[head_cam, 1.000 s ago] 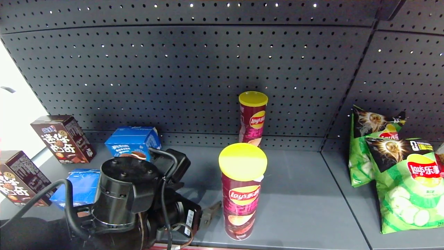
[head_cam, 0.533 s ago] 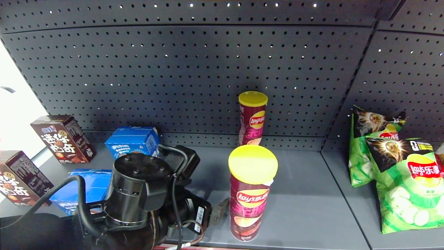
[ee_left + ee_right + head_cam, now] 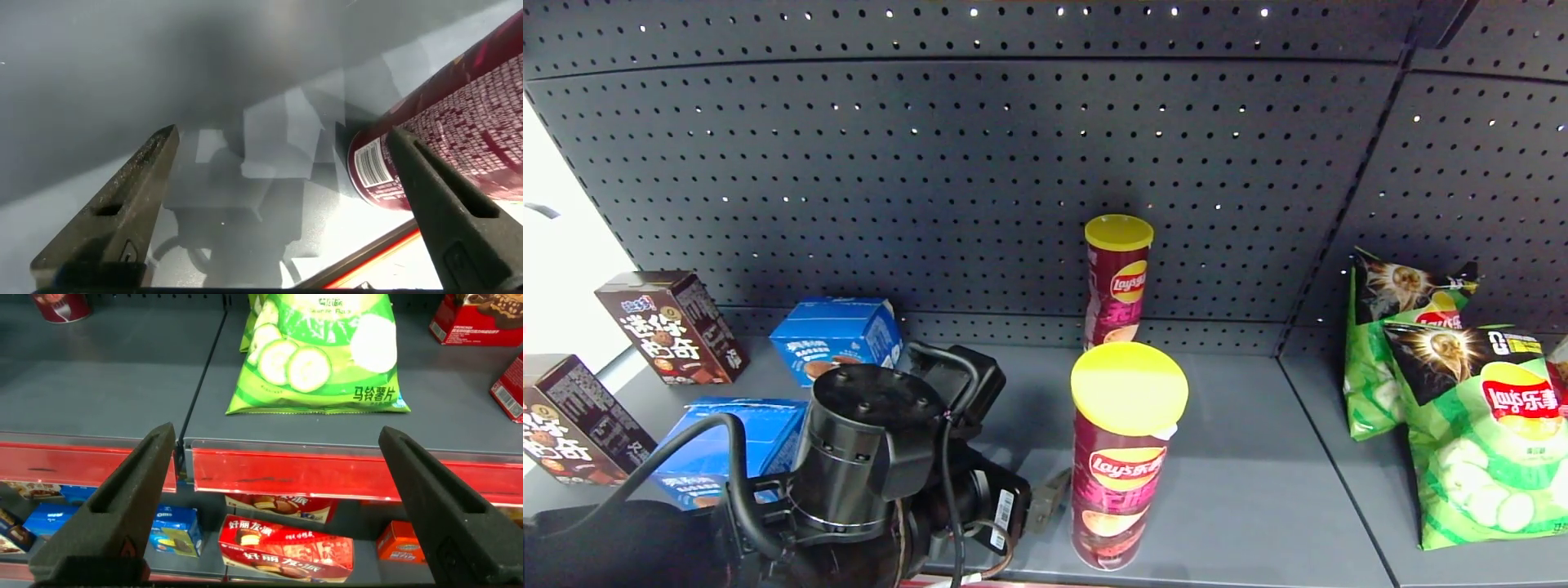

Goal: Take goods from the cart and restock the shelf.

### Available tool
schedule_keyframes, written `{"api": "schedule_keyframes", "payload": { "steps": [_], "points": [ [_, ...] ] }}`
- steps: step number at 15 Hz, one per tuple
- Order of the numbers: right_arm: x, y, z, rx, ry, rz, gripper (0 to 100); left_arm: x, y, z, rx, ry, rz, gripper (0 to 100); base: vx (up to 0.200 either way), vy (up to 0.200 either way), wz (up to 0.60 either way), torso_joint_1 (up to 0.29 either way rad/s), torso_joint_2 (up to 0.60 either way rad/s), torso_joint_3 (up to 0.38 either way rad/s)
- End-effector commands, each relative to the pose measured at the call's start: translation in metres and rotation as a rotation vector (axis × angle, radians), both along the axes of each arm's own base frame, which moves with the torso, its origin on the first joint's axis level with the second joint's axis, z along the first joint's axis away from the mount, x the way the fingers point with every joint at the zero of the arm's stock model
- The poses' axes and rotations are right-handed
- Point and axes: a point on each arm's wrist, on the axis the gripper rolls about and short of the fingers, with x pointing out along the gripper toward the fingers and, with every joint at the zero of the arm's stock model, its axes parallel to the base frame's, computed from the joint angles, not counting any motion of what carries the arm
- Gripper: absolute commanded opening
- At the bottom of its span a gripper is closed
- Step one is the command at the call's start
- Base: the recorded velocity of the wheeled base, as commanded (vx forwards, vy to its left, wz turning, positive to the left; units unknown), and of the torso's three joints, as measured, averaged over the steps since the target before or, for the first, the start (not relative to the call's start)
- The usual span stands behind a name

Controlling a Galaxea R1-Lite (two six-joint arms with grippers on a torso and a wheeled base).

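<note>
Two cans stand upright on the shelf (image 3: 1241, 457): the back can (image 3: 1116, 282) against the pegboard (image 3: 931, 204), and the front can (image 3: 1117, 482) near the front edge, straight before it. The left gripper (image 3: 282, 139) sits low over the shelf just beside the front can's base, jaws spread wide with nothing between them. One finger (image 3: 433, 196) is at the can; contact is unclear. The right gripper (image 3: 278, 437) hangs before the shelf's red strip (image 3: 351, 474), jaws spread and empty, facing a green bag (image 3: 319, 351). Blue boxes (image 3: 837, 335) and brown boxes (image 3: 670, 327) sit at the shelf's left.
</note>
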Motion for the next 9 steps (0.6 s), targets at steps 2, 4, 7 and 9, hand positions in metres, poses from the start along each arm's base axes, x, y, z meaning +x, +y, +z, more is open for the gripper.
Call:
{"api": "schedule_keyframes", "payload": {
  "steps": [2, 4, 7, 9],
  "points": [
    [0.0001, 0.0, 0.0, 0.0, 0.001, 0.001, 100, 0.0015, -0.0017, 0.0002, -0.002, -0.001, 0.0, 100, 0.0, 0.0, 0.0, 0.0, 0.0, 0.0],
    [0.0001, 0.0, 0.0, 0.0, 0.001, 0.001, 100, 0.0023, -0.0025, 0.0005, -0.003, -0.002, 0.0, 100, 0.0, 0.0, 0.0, 0.0, 0.0, 0.0],
    [0.0001, 0.0, 0.0, 0.0, 0.001, 0.001, 100, 0.0021, -0.0023, -0.0007, 0.001, 0.001, 0.0, 100, 0.0, 0.0, 0.0, 0.0, 0.0, 0.0],
    [0.0001, 0.0, 0.0, 0.0, 0.001, 0.001, 100, 0.0026, -0.0029, -0.0004, 0.0, 0.0, 0.0, 100, 0.0, 0.0, 0.0, 0.0, 0.0, 0.0]
  ]
}}
